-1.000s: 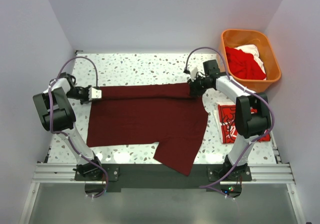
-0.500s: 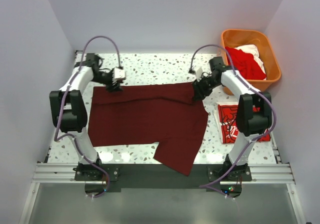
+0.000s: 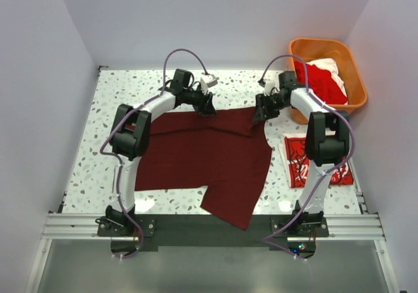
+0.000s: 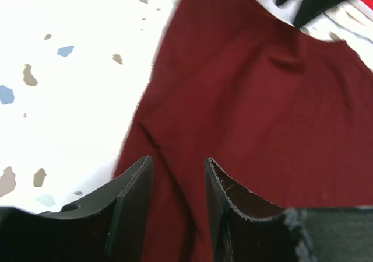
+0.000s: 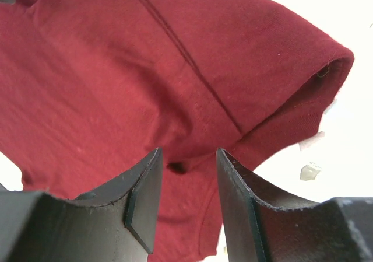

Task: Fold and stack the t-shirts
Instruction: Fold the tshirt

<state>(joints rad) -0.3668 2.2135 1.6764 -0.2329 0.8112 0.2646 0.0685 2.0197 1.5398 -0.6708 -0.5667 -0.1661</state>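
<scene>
Both my jaws stand open and empty over the far edge of the maroon t-shirt [image 3: 196, 153], spread mid-desk [image 3: 124, 91]. Folding is barely begun; next I'd pinch that hem and draw it nearward.

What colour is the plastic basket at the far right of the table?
Orange. The orange plastic basket shows best in the top external view.
</scene>
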